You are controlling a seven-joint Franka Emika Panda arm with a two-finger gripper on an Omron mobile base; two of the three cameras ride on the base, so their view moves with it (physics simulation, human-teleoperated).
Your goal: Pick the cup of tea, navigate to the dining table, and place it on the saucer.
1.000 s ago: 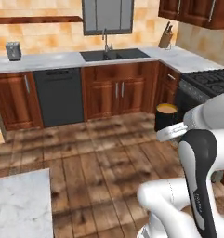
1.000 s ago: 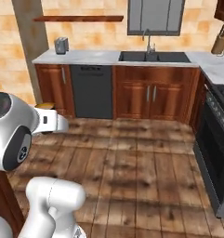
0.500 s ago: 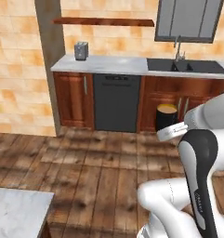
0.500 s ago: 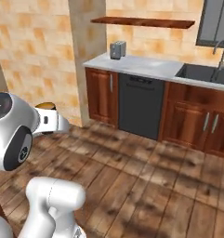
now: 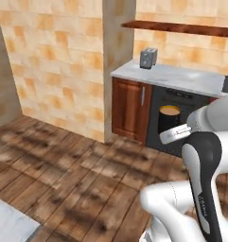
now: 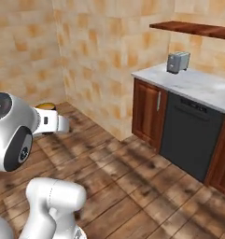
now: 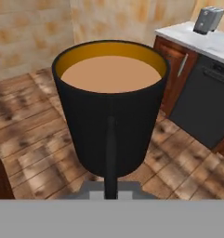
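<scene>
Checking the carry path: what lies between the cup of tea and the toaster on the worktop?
In the hand view, past the cup of tea toward the toaster lie bare wood floor, then a cabinet door under the worktop.

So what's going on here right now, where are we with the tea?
The arm is carrying the cup of tea in its gripper, held up in the air over the wooden floor and upright, with the tan liquid level near the rim. The base faces a tiled wall corner and a kitchen counter with a toaster on it. A sliver of marble top shows at the lower left of the left base view. The cup hasn't been set down yet.
</scene>
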